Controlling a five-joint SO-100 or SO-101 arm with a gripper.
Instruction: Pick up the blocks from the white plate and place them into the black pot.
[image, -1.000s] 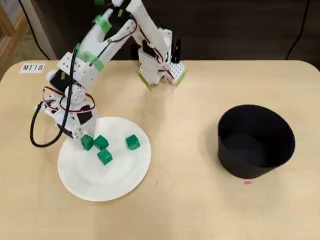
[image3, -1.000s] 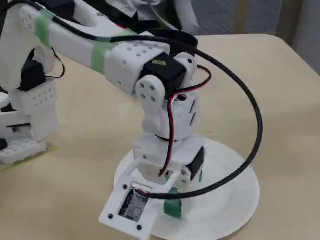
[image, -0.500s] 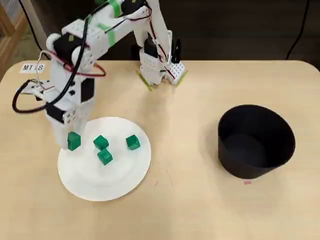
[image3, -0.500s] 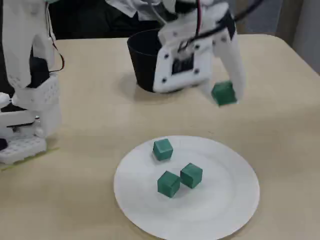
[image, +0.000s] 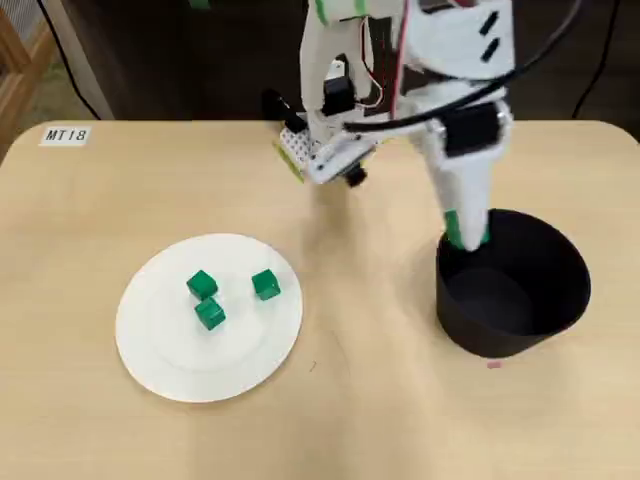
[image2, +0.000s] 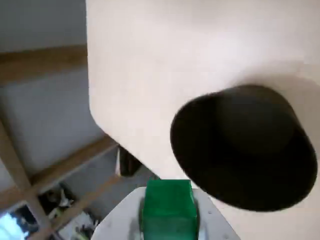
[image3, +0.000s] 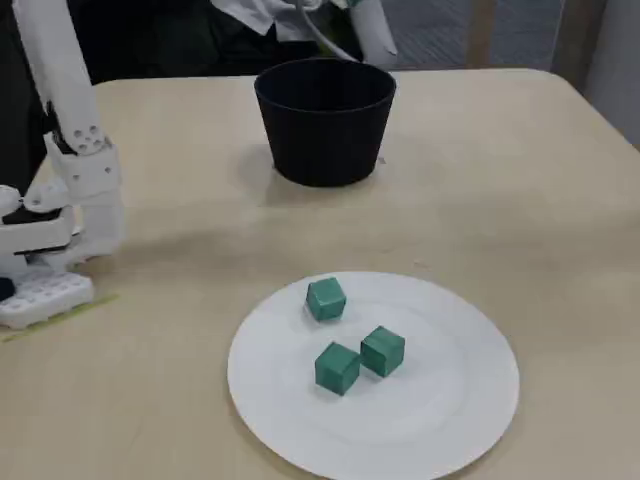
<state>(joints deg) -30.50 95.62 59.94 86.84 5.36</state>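
My gripper (image: 463, 238) is shut on one green block (image: 465, 229) and hangs over the left rim of the black pot (image: 530, 300). In the wrist view this block (image2: 168, 207) sits between the white fingers, just beside the pot's (image2: 245, 145) dark opening. Three more green blocks (image: 202, 285) (image: 265, 285) (image: 210, 314) lie on the white plate (image: 230, 365) at the left. The fixed view shows the same three (image3: 326, 298) (image3: 382, 350) (image3: 337, 367) on the plate (image3: 440, 400), with the pot (image3: 325, 120) behind them.
The arm's base (image: 320, 150) stands at the table's back edge, and is seen at the left in the fixed view (image3: 50, 250). A label reading MT18 (image: 65, 134) is stuck at the back left. A small pink mark (image: 494, 364) lies in front of the pot.
The gripper took one block off the plate, lifted it and swung right across the table to the pot. Three blocks stay on the plate.
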